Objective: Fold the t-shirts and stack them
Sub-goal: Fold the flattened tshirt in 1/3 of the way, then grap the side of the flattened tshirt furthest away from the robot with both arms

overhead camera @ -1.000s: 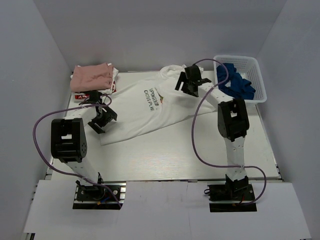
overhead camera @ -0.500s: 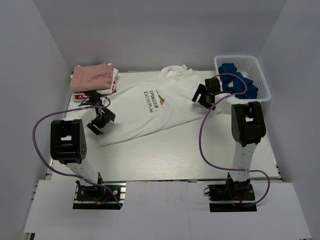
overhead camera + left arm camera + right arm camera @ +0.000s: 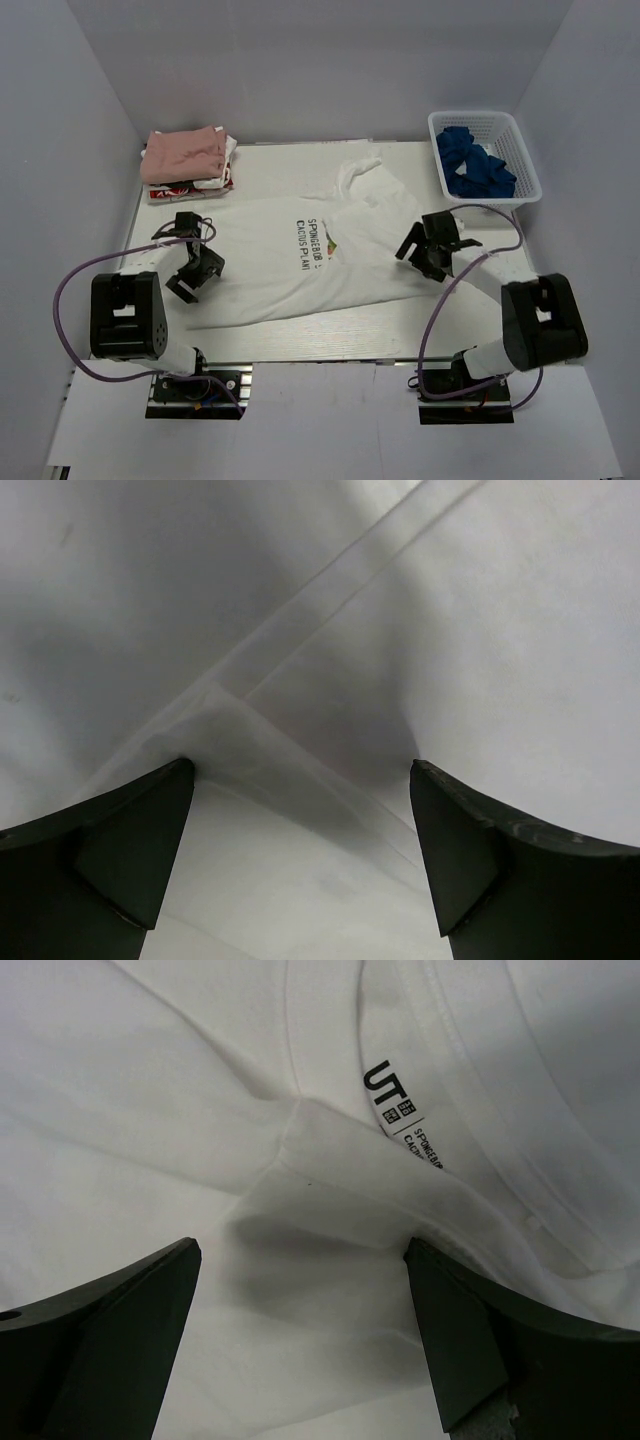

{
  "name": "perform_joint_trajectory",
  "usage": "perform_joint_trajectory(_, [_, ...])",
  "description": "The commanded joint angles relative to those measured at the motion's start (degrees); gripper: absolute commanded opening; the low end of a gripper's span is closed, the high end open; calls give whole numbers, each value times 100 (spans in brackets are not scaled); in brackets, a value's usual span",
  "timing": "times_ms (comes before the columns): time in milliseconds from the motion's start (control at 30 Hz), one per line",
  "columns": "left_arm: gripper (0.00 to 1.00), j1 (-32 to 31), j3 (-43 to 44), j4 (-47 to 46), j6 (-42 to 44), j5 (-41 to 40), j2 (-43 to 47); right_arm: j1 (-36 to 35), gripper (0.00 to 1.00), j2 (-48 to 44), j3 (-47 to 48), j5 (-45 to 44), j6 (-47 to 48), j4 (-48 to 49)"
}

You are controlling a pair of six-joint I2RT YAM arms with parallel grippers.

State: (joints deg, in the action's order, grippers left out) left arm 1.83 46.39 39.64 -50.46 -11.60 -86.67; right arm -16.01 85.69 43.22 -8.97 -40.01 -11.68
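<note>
The large white t-shirt (image 3: 290,285) with dark lettering lies spread across the middle of the table, its collar towards the right. My left gripper (image 3: 192,272) sits at its left hem; in the left wrist view the gripper (image 3: 300,767) is open, with a folded hem corner (image 3: 250,730) between the fingers. My right gripper (image 3: 428,250) sits at the collar; in the right wrist view the gripper (image 3: 302,1245) is open over bunched cloth beside the neck label (image 3: 395,1110). The dusty-pink tee (image 3: 183,153) lies folded on the white-and-red one (image 3: 188,188) at the far left.
A white basket (image 3: 524,143) holding blue cloth (image 3: 472,165) stands at the far right. White walls close in the table on three sides. The arms' cables loop over the near edge of the table.
Both grippers have moved towards the near edge of the table, and the white t-shirt has come with them, away from the back wall. It now lies flatter and nearer.
</note>
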Motion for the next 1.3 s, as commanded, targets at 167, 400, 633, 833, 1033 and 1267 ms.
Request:
perform_joint_trajectory(167, [100, 46, -439, 1406, -412, 16, 781, 36, 90, -1596, -975, -464, -754, -1767])
perform_joint_trajectory(400, [100, 46, 641, 1275, -360, -334, 1118, 19, 90, -2057, -210, -202, 335, -1197])
perform_joint_trajectory(633, [100, 178, 2162, 686, -87, -528, 117, 28, 90, -827, 1486, 291, 889, -572])
perform_joint_trajectory(833, [100, 178, 3226, 212, 456, -423, -1279, 36, 90, 210, 2594, 63, 1162, -326])
perform_joint_trajectory(1033, [99, 117, 4123, 158, 765, -423, -2327, 37, 90, 1247, 3640, -412, 1575, -150])
perform_joint_trajectory(1267, [93, 169, 4650, 158, 765, -475, -3101, 28, 90, 2662, 5072, -377, 1970, -317])
